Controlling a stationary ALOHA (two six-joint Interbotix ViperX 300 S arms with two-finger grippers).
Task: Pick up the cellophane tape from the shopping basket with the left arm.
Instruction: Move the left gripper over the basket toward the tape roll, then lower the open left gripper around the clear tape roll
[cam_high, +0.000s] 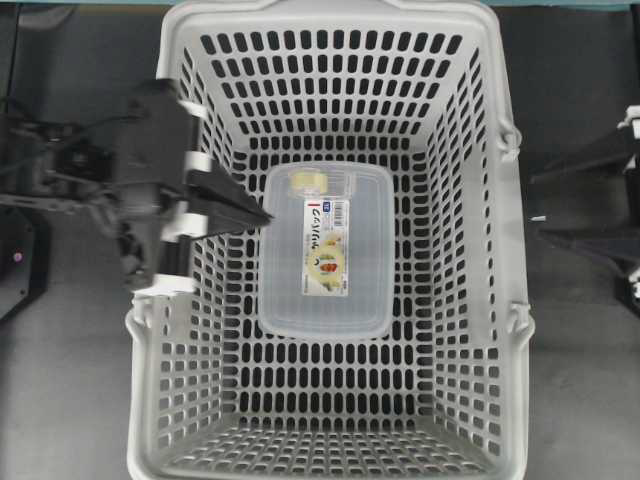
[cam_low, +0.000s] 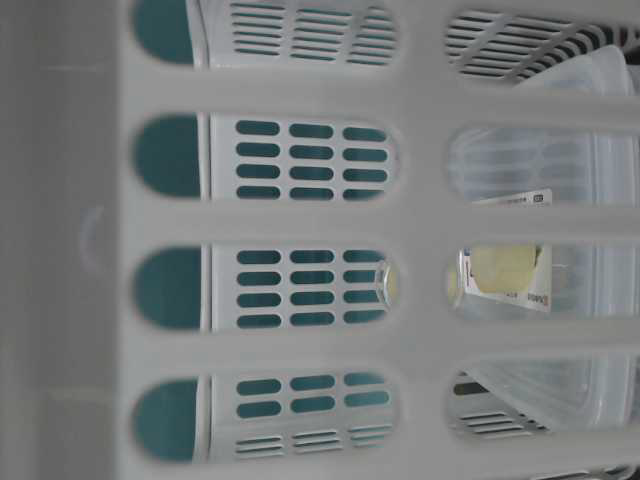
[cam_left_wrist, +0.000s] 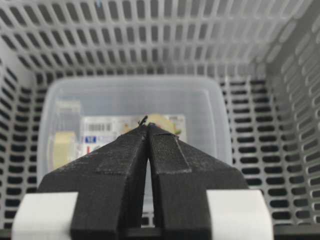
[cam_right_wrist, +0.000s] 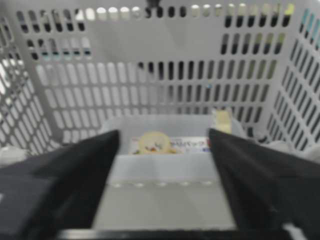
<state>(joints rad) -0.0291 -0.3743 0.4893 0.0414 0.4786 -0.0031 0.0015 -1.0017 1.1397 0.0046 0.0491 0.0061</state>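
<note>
Your cellophane tape (cam_high: 309, 180) sat in the shopping basket (cam_high: 510, 250), a small pale-yellow roll tucked in the far-left corner of a clear lidded container (cam_high: 326, 250). Which way the roll's hole faced I couldn't tell through the plastic. The container's long axis ran near-to-far in the overhead view, along the basket's own length, with its printed label (cam_high: 328, 246) running the same way.

Your left gripper (cam_high: 262, 214) was pinched to a narrow point, fingers pressed together and holding nothing, hanging over the basket's left wall with its tip just at the container's left edge. From the left wrist camera the closed tip (cam_left_wrist: 146, 124) lined up over the container, the tape (cam_left_wrist: 62, 148) off to the left.

Your right gripper (cam_right_wrist: 164, 145) stood spread wide, empty, its arm parked outside the basket's right wall.

Room to move: slotted floor showed all round the container, with the widest stretch toward the near wall. The basket stood on a dark tabletop (cam_high: 70, 400).
</note>
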